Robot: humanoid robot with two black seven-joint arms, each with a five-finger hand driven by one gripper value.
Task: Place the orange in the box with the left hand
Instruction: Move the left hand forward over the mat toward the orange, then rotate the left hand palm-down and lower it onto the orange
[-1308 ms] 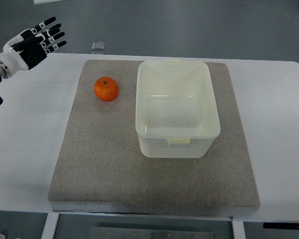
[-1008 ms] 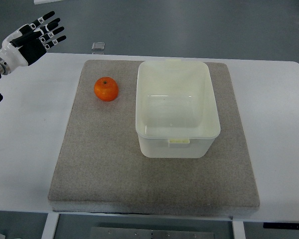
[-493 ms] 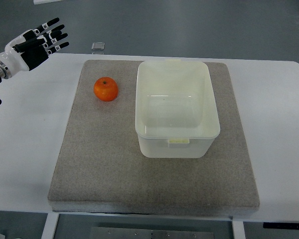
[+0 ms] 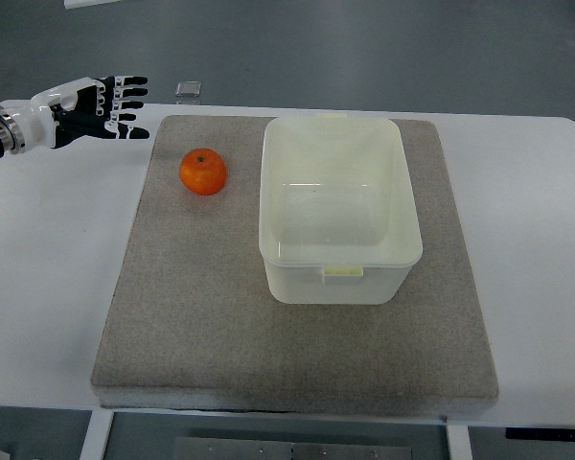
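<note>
Left robot hand (image 4: 94, 108) hovering near the table's (image 4: 38, 287) far left corner, fingers (image 4: 125, 94) spread wide, holding nothing; orange (image 4: 203, 172) resting apart from it on the grey mat (image 4: 201, 316), just left of the empty box (image 4: 340, 211).

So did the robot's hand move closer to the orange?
Yes. The left hand has swung rightward toward the mat, fingers open, nearer the orange, which has stayed put.

The left hand (image 4: 94, 107) hovers over the counter's (image 4: 48, 278) far left corner, fingers spread, holding nothing. The orange (image 4: 203, 172) sits on the grey mat (image 4: 192, 316) near its far left corner, beside the empty box (image 4: 340, 206).
</note>
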